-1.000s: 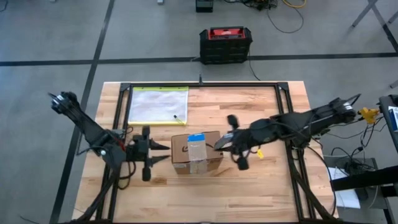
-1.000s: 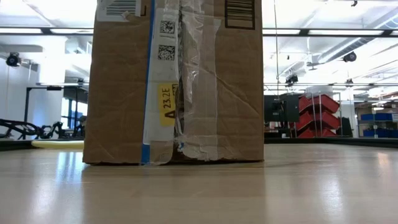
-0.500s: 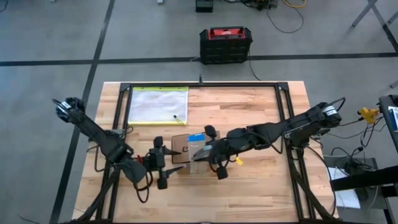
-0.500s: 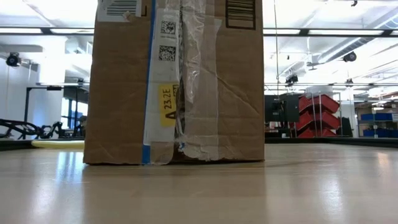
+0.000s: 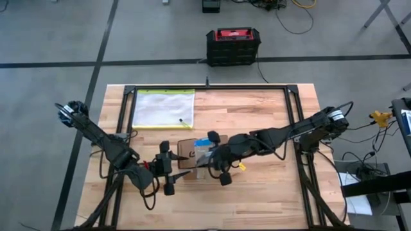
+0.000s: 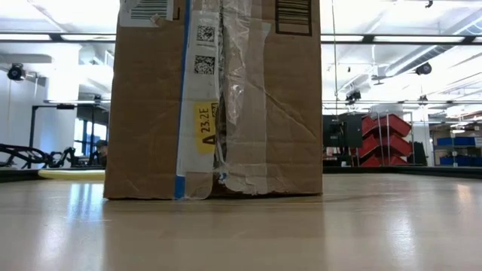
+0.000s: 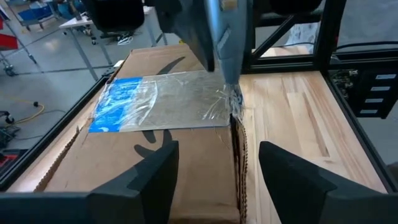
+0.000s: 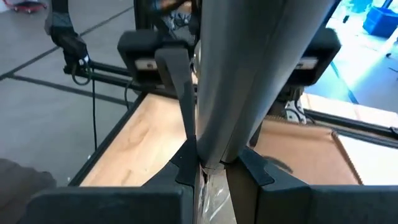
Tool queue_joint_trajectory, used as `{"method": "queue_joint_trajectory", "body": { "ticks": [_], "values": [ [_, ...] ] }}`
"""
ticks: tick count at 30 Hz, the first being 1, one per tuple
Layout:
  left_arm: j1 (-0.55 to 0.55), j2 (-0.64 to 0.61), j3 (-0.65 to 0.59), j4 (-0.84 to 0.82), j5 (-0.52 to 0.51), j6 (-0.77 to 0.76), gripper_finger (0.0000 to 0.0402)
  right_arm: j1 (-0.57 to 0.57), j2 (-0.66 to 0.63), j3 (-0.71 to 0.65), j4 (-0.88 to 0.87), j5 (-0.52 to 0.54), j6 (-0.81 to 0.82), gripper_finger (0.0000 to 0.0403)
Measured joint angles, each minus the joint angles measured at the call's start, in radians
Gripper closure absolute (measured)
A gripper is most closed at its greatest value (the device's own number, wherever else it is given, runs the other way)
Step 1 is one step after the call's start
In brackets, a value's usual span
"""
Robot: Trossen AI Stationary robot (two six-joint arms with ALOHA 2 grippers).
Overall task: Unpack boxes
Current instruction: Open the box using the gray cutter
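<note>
A brown corrugated box (image 5: 194, 156) stands near the middle of the wooden counter (image 5: 270, 192), flaps shut under a strip of crinkled clear tape (image 7: 180, 106) and a blue-printed label (image 7: 118, 102), as two dark arms close on it from either side. The left tool (image 5: 183, 168) waits just beside the box's left end with its fingers (image 7: 140, 180) half open, holding nothing. The right tool (image 5: 204, 160) reaches over the lid with its fingers (image 8: 180, 168) pressed together on a grey blade-like piece (image 7: 221, 37), whose tip meets the tape where it crosses the lid's edge above a gap between the panels.

The box looks light for its bulk and stiff at the corners, but the top panels would likely sag under a push at the centre seam. Its cardboard faces should give fair friction; the glossy tape (wrinkled, lifting at its lower end in the low view) is probably the slippery part and a poor place to grip. The surer hold seems to be across the short end walls or a top edge near a corner, where the left tool could brace the box while the tape is cut or peeled. With little weight behind it, the box may well slide on the smooth counter if pulled unbraced.

Well apart at the counter's far side lies a clear yellow-edged pouch (image 5: 164, 108); a black and red case (image 5: 232, 46) sits on the floor beyond.
</note>
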Motion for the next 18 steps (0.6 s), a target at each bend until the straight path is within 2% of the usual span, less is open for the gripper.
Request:
{"method": "queue_joint_trajectory", "body": {
  "ticks": [18],
  "values": [
    [0.002,0.000,-0.001,-0.013,0.001,-0.006,0.0200,-0.001,0.029,0.006,0.008,-0.002,0.064,0.0367]
  ]
}}
